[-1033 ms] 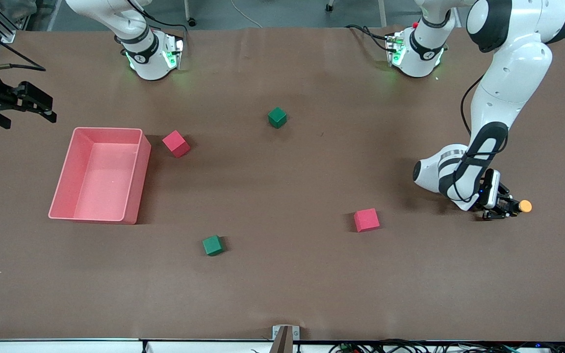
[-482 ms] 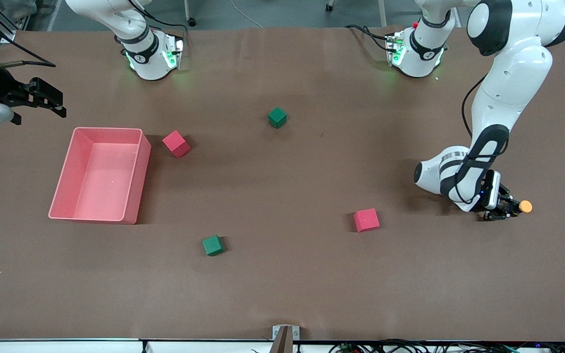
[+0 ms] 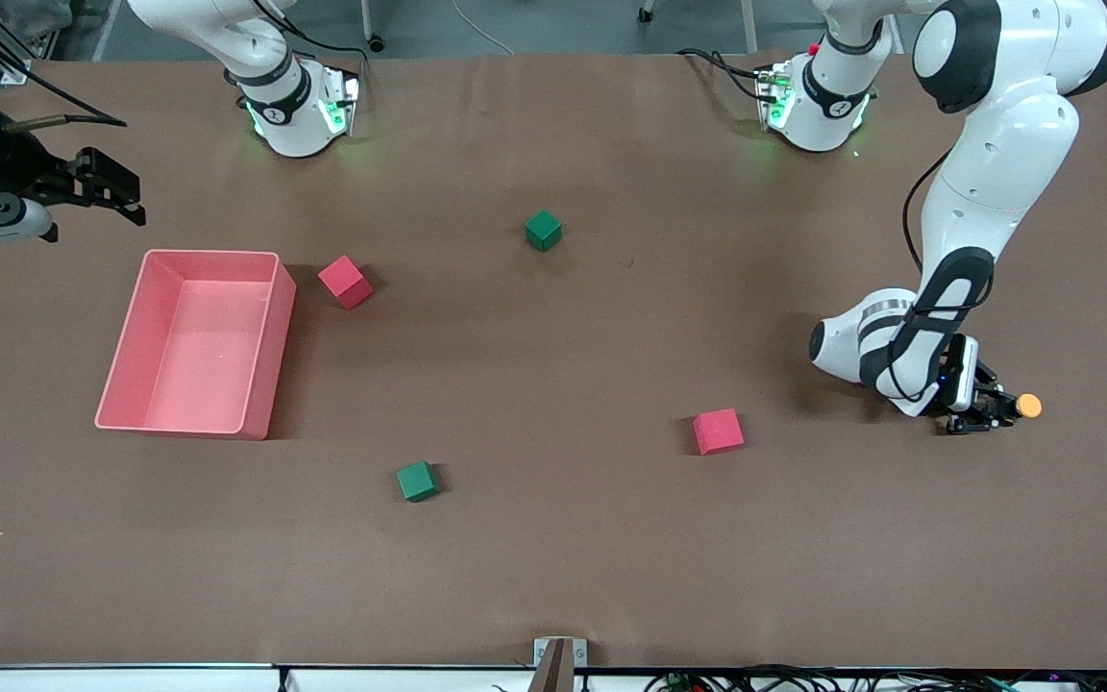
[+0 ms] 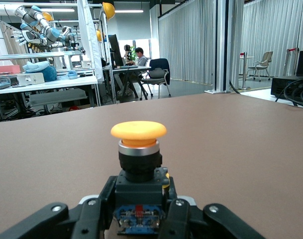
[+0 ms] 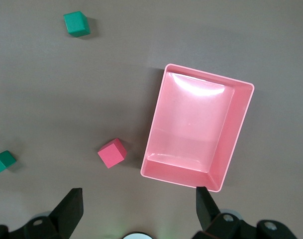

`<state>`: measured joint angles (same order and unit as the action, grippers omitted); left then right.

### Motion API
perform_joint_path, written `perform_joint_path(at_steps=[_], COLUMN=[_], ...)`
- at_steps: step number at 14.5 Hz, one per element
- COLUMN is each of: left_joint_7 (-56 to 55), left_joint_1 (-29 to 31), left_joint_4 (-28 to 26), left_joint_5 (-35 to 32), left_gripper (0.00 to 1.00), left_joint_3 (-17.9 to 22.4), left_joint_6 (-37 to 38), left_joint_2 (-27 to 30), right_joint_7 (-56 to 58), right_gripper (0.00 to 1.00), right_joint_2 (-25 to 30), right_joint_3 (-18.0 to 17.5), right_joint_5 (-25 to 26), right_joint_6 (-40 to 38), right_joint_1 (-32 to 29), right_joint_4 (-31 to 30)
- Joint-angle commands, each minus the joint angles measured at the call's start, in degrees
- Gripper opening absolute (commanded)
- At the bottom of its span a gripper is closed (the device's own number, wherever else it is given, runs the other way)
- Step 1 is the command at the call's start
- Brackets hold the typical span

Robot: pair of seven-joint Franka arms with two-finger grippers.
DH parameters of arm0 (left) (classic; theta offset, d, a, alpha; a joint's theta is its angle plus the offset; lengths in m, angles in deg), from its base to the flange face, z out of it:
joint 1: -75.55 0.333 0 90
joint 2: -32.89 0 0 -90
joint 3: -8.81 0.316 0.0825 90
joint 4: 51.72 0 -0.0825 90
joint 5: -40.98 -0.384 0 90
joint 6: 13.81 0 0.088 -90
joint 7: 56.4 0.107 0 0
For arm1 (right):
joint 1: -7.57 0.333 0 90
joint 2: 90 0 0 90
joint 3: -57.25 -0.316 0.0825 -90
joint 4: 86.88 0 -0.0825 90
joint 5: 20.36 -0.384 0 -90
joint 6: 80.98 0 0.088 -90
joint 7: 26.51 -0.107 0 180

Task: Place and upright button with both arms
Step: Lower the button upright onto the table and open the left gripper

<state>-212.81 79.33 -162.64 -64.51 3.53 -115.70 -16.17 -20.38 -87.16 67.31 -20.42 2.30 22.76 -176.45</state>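
Button (image 3: 1022,407): tiny, black blocky body, silver ring under a round orange cap; blue/red bit at its base shows in left wrist view (image 4: 139,164). Lying sideways, cap pointing toward the left arm's end of the bench (image 3: 553,577). Left tool (image 3: 991,411) low at bench level, clenched on the button's black body, fingers (image 4: 94,219) pressed to both sides.

Pink bin (image 3: 190,343): rectangular, open top, nothing in it; sits toward the right arm's end, well apart from the button. Right tool (image 3: 102,187) up in the air over bare bench just by the bin's corner, jaws released wide, holding nothing; right wrist view looks straight down on the bin (image 5: 196,134).

Relative to the bin: one red cube (image 3: 345,282) just beside its corner, not touching; green cube (image 3: 417,481) nearer the front camera; second green cube (image 3: 543,231) farther, mid-bench; second red cube (image 3: 718,431) well away, near the button.

Button is near the bench edge at the left arm's end. Wide brown bench between bin and button, with cubes on it.
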Motion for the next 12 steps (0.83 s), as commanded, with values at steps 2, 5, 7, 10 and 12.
perform_joint_path(at_steps=[2,5,7,10,12], left_joint_7=[-3.81,-3.46,-3.19,0.23,1.55], left_joint_1=[-0.17,-0.09,-0.09,0.17,0.44], left_joint_4=[1.67,1.85,1.76,1.24,0.97], left_joint_5=[-0.25,-0.16,-0.16,-0.07,-0.07], left_gripper=[1.0,1.0,1.0,1.0,1.0], left_joint_3=[-0.25,-0.25,-0.25,-0.25,-0.08], left_joint_6=[-0.41,-0.24,-0.06,0.03,0.55], left_joint_2=[-1.82,-1.73,-1.56,-1.29,-0.95], right_joint_7=[-0.24,-0.15,-0.24,-0.24,-0.24], right_gripper=[1.0,1.0,1.0,1.0,1.0], right_joint_2=[-0.11,-0.02,-0.02,-0.02,-0.02], right_joint_3=[0.14,0.14,0.14,0.4,0.66], right_joint_5=[-3.1,-3.19,-3.19,-3.19,-3.1], right_joint_6=[-0.05,0.04,-0.05,-0.13,-0.31], right_joint_1=[0.19,0.11,-0.16,-0.42,-0.77], right_joint_4=[0.8,1.06,2.2,2.21,2.21])
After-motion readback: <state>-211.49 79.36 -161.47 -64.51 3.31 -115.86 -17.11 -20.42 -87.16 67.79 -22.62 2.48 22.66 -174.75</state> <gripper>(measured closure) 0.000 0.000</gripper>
